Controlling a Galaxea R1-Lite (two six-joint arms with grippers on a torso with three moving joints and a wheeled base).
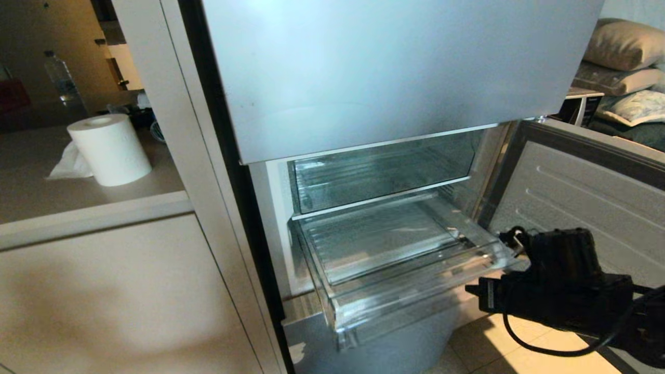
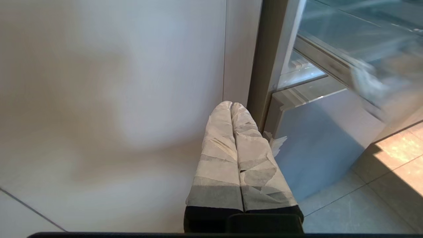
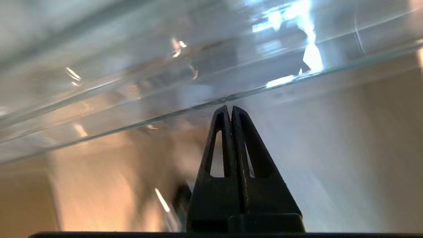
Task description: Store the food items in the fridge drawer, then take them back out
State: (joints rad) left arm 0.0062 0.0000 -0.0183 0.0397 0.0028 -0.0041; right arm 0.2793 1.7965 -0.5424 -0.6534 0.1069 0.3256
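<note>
The fridge drawer (image 1: 410,270), shallow and transparent, stands pulled out of the open fridge, and nothing shows inside it. The food items are out of view. My right arm (image 1: 561,283) reaches in from the lower right, beside the drawer's right front corner. In the right wrist view my right gripper (image 3: 230,109) is shut and empty, its black tips close under a clear plastic edge of the drawer (image 3: 158,99). My left gripper (image 2: 231,105), with taped fingers, is shut on nothing and hangs low by the white cabinet side next to the fridge.
A taller clear drawer (image 1: 384,171) sits shut above the pulled-out one. The upper fridge door panel (image 1: 395,67) overhangs both. The open lower door (image 1: 587,197) stands at the right behind my arm. A paper roll (image 1: 110,149) and a bottle (image 1: 61,78) are on the left counter.
</note>
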